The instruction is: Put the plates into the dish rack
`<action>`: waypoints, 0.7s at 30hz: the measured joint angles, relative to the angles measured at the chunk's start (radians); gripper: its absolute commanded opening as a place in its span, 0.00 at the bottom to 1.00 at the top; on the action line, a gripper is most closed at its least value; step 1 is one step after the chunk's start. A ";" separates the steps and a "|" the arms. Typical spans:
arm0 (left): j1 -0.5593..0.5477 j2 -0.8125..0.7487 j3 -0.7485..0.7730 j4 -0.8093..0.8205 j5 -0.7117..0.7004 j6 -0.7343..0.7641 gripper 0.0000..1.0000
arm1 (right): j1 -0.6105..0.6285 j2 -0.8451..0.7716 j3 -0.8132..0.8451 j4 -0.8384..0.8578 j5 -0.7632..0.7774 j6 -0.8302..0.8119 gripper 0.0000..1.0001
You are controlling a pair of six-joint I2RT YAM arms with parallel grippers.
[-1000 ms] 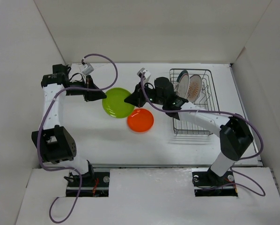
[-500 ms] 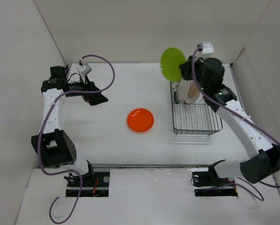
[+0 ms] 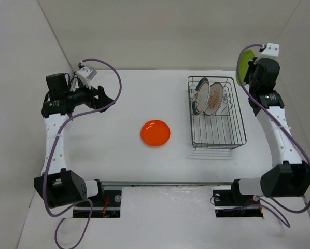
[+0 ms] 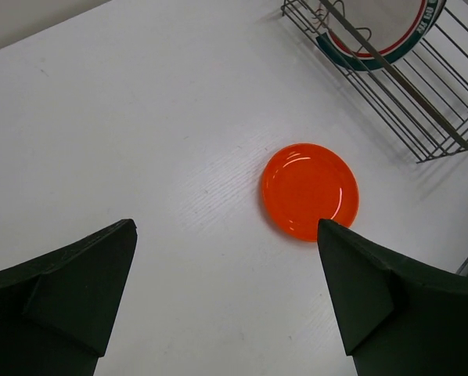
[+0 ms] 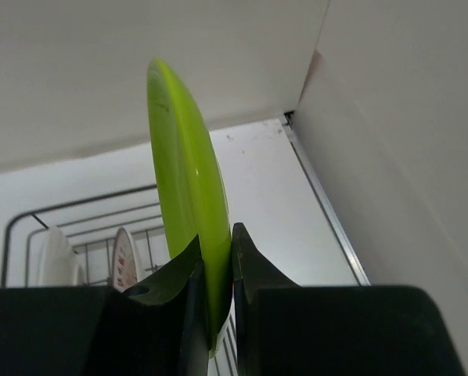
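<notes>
Top external view: the table (image 3: 144,98) carries the dish rack (image 3: 218,132) at right. Its far slots hold the green-rimmed plate (image 3: 200,96) and the sunburst plate (image 3: 215,98) on edge; the near slots are free. The lime green plate (image 5: 183,180) is airborne past the rack's far right corner, close to the side wall (image 5: 398,141). The right gripper (image 5: 216,239) pinches it upright, presumably for slotting. The orange plate (image 4: 310,192) lies flat at centre, well apart from the rack. The left gripper (image 4: 226,235) hangs spread, empty.
</notes>
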 measured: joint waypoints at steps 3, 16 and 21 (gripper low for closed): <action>0.000 0.009 0.000 0.010 -0.029 -0.016 1.00 | -0.010 0.088 -0.005 -0.002 -0.013 -0.028 0.00; 0.000 0.025 -0.011 0.022 -0.064 -0.032 1.00 | -0.019 0.190 -0.115 0.032 -0.062 -0.004 0.00; 0.000 0.036 -0.013 0.028 -0.066 -0.033 1.00 | -0.019 0.224 -0.133 0.052 -0.071 0.025 0.00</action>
